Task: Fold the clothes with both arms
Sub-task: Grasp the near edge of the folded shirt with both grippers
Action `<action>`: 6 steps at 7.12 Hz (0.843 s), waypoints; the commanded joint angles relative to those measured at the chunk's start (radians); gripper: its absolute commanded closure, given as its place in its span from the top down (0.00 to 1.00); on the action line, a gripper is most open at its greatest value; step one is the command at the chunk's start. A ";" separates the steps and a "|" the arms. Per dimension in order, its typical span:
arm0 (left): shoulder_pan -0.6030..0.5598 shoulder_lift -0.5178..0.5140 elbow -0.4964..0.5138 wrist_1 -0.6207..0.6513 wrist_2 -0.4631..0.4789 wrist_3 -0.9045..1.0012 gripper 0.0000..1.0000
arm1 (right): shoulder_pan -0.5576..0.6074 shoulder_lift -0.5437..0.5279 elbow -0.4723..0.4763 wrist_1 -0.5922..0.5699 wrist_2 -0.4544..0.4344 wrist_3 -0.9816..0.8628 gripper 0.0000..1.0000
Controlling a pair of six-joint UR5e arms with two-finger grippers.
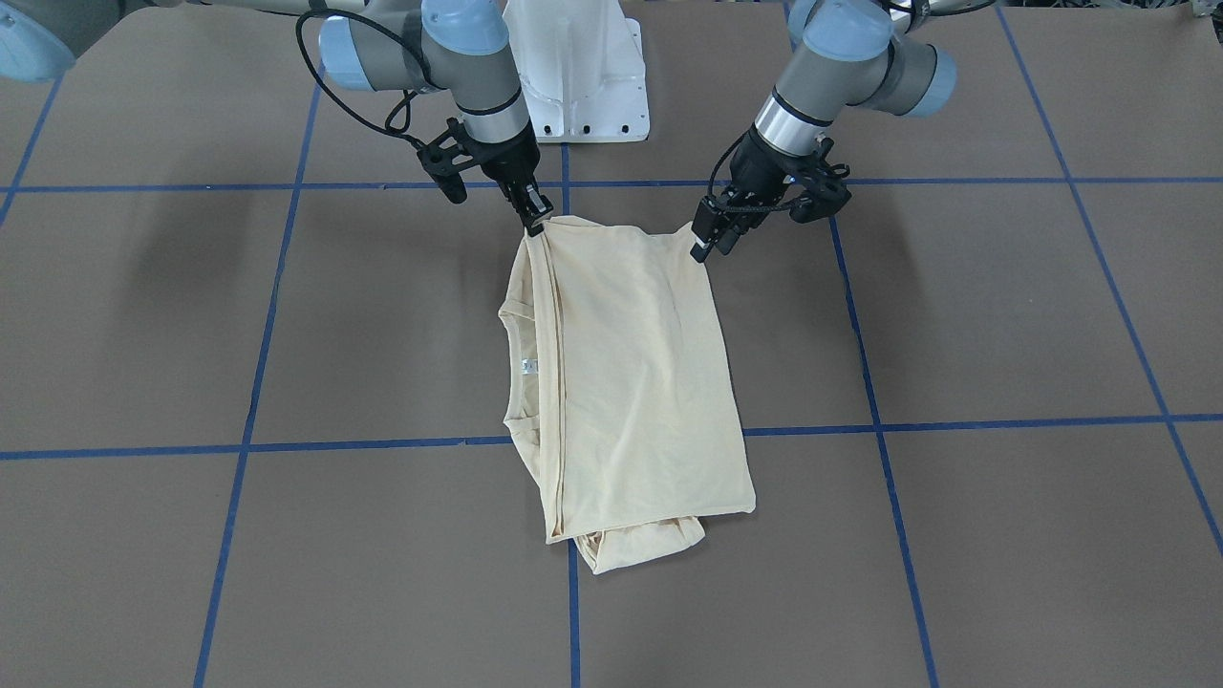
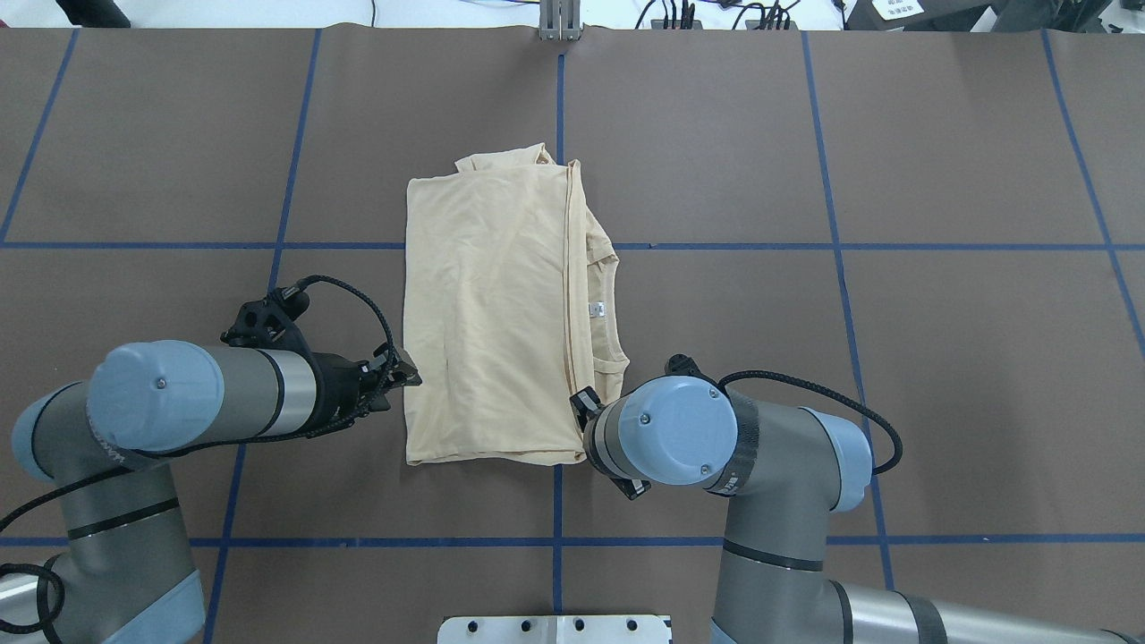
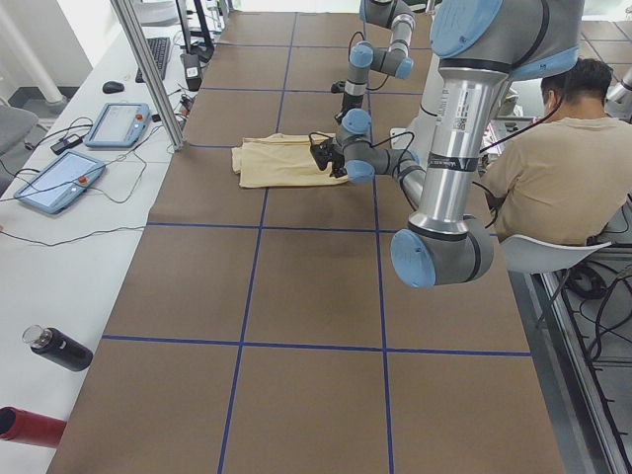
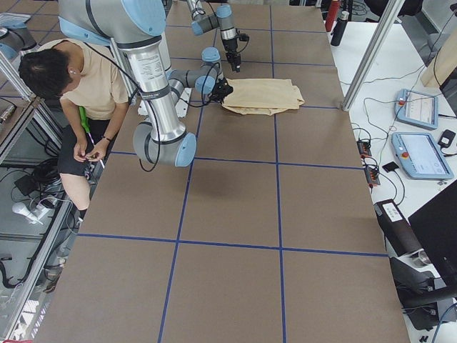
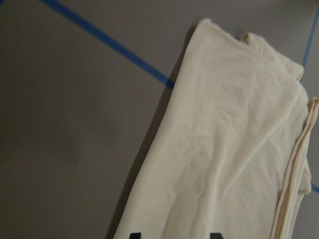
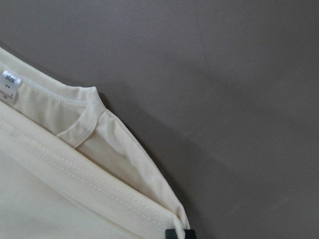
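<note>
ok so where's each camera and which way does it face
Front-facing: across table, facing left arm, right arm; T-shirt between.
Overhead: above the table, looking down.
Exterior left: table's end; left arm nearest.
Exterior right: opposite end; right arm nearest.
Left wrist: onto T-shirt; left end effector tips.
Right wrist: onto collar; right end effector tips.
Overhead and right wrist share the neck label.
</note>
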 commanded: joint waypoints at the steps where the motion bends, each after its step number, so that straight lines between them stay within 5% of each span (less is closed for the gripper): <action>1: 0.060 0.004 -0.017 0.032 0.026 -0.050 0.57 | 0.000 -0.010 0.011 0.000 0.002 0.000 0.00; 6: 0.164 -0.011 -0.003 0.118 0.072 -0.062 0.49 | 0.001 -0.018 0.029 0.000 0.005 -0.002 0.00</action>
